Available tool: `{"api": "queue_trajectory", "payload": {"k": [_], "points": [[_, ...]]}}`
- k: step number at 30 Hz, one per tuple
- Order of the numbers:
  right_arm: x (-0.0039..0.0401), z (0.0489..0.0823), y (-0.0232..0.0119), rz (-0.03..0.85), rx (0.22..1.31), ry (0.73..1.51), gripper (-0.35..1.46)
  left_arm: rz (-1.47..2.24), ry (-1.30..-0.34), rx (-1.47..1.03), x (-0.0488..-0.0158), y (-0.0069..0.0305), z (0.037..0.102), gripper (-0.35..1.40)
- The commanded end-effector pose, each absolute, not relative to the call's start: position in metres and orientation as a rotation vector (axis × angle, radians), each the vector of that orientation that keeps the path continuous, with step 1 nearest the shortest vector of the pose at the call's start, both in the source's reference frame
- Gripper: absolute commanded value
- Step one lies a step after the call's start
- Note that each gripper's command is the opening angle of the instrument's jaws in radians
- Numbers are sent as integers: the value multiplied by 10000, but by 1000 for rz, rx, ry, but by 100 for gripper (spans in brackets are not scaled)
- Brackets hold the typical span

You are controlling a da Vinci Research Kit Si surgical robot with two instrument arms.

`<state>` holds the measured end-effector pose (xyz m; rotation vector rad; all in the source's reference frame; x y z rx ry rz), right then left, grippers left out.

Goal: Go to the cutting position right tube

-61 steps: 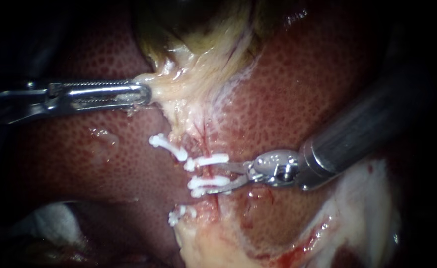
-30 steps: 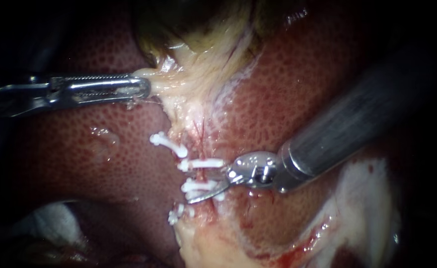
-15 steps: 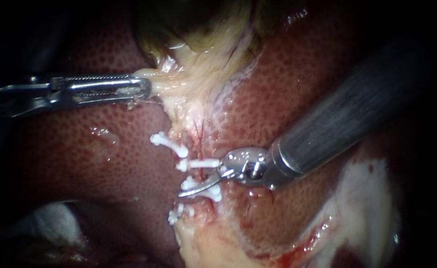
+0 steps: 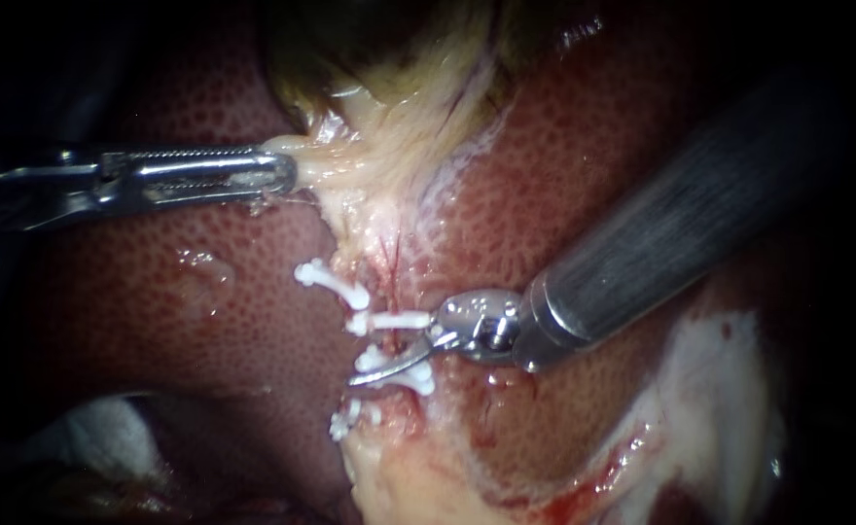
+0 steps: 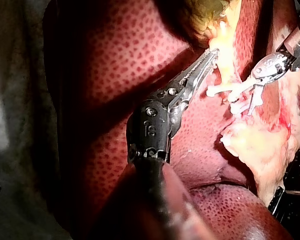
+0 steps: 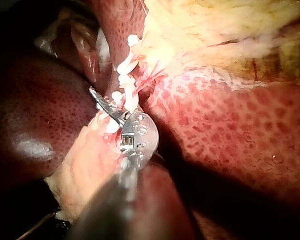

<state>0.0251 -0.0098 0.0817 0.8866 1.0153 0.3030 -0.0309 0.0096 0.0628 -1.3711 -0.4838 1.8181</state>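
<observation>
The right tube (image 4: pixel 395 342) is a thin red strand running down the liver (image 4: pixel 156 301). It carries an upper white clip (image 4: pixel 394 319) and a lower white clip (image 4: pixel 396 375). My right instrument (image 4: pixel 385 356) comes in from the upper right, and its curved blades stand open across the tube between those two clips. My right instrument (image 5: pixel 243 100) shows the same spread blades in the left wrist view. To the left, another clip (image 4: pixel 329 284) sits on the neighbouring strand. My left instrument (image 4: pixel 286 175) is shut on pale tissue (image 4: pixel 370 160) below the gallbladder (image 4: pixel 379 44).
Pale fatty tissue (image 4: pixel 399 476) lies below the clips, with one more clip (image 4: pixel 350 420) at its upper edge. White gauze (image 4: pixel 97 428) shows at the lower left. A bloody pale fold (image 4: pixel 710 408) sits under my right instrument's shaft.
My right instrument has slid left along the liver until its open blades reach across the tube between the two clips. It has held still for the last half second. My left instrument keeps its hold.
</observation>
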Motion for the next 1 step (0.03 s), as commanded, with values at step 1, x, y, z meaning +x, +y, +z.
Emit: {"api": "queue_trajectory", "payload": {"k": [1], "points": [[251,817,-99,306,889,1014,106,1818,-484,-1371,-309,97,629,-35]]}}
